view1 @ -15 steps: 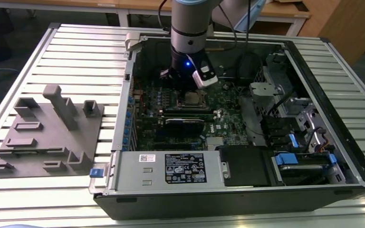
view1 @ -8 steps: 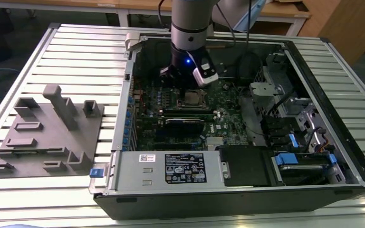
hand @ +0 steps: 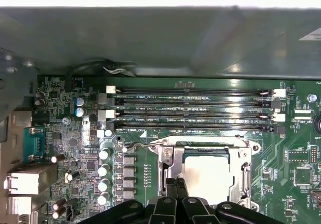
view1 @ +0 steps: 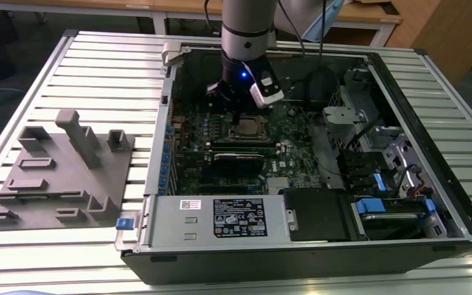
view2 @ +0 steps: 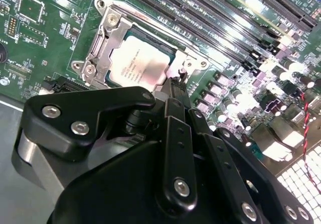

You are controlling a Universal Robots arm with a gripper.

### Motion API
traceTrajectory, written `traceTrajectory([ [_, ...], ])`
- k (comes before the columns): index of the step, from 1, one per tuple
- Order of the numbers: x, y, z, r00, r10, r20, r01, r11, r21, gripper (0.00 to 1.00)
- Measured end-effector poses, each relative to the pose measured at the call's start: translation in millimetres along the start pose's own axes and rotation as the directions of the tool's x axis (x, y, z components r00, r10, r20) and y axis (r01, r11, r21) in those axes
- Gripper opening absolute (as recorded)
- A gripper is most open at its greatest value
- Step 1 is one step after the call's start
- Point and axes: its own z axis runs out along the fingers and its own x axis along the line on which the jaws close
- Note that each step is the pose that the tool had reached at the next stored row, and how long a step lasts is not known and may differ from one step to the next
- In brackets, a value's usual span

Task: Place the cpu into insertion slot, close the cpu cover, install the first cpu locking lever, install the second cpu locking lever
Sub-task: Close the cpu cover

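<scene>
- The gripper has its two black fingers pressed together, and I can't see anything pinched between them.
- In both wrist views the tips are right down at the edge of the socket, at the rim of the cover. I honestly can't tell if they're actually touching the metal.
- The cpu is already sitting flat in the socket. Its silver top shows through the cover's window, just beyond the fingertips.
- The cover is lying down flat around the cpu, framing it on all sides.
- A thin wire lever runs along the socket side that faces the memory slots. No idea if it's latched.
- The four long memory slots lie side by side just past the socket on the green board.
- In the exterior view the arm comes straight down into the open case, with the gripper over the socket.
- A grey fixture sits on the slatted table at the exterior view's left of the case, well apart from the gripper.
</scene>
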Motion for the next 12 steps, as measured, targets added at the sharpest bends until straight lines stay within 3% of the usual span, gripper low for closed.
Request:
traceTrajectory([
  [5,0.0,0.0,0.0,1.0,0.0,0.0001,0.0,1.0,0.0001,0.11],
  [9,-0.1,0.0,0.7,1.0,0.0,0.0081,0.0,1.0,0.0001,0.11],
  [12,-3.9,0.0,1.0,1.0,0.0,0.0085,0.0,1.0,0.0,0.11],
])
